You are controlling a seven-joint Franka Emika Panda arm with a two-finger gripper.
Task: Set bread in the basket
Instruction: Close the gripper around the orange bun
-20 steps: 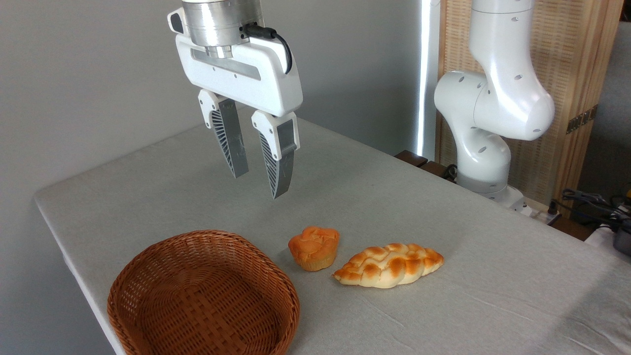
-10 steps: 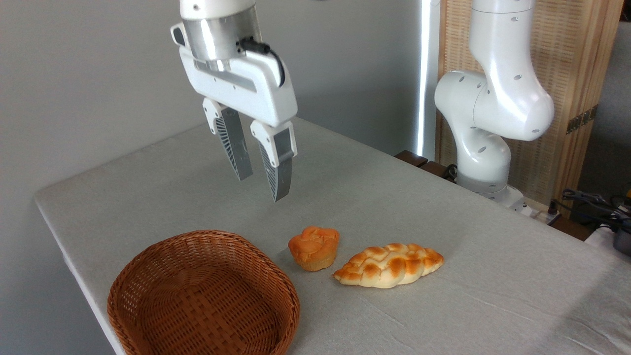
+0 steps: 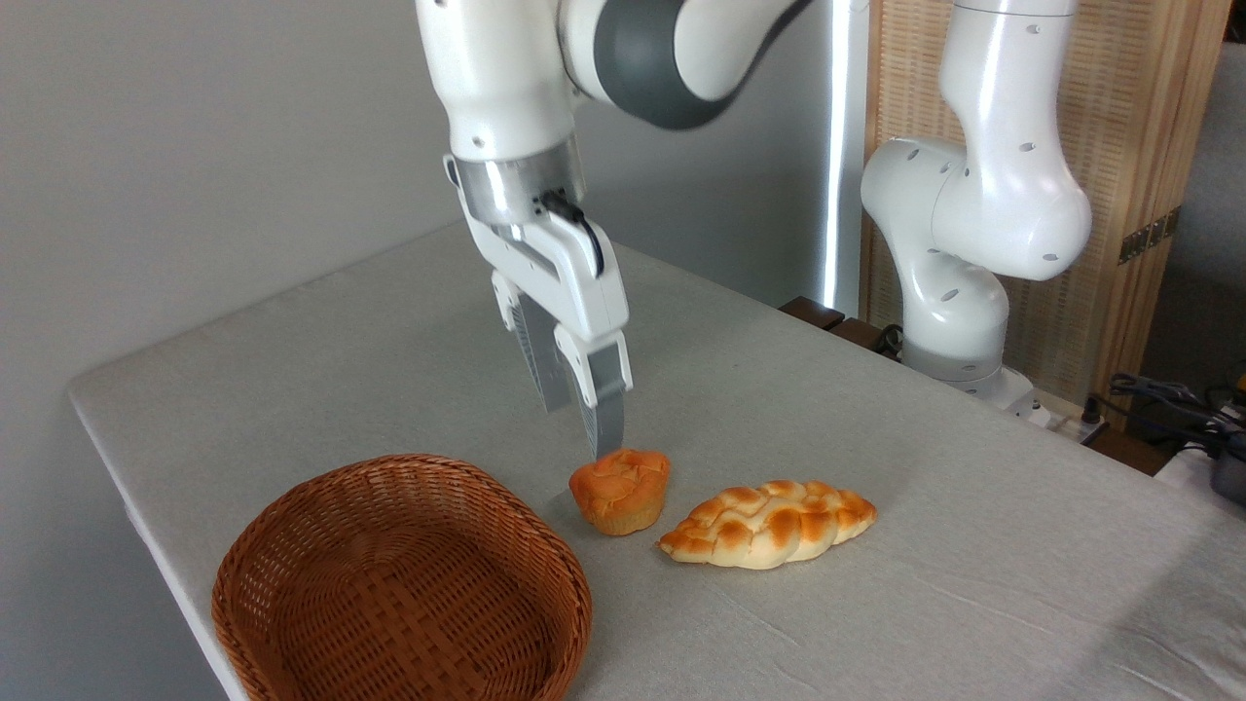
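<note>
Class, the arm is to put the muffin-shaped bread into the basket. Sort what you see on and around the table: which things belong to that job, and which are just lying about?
Belongs to the job:
- bread
- basket
- gripper, just above the bread

Just lying about:
- braided loaf, right of the bread
- cables, at the far right edge

From my console, basket [image 3: 401, 580] at lower left of the table [image 3: 973, 584], bread [image 3: 620, 490] just right of its rim, braided loaf [image 3: 768, 523] right of that (nearly touching), my gripper [image 3: 582, 428] directly above the bread, arm base [image 3: 959, 321] upper right.
</note>
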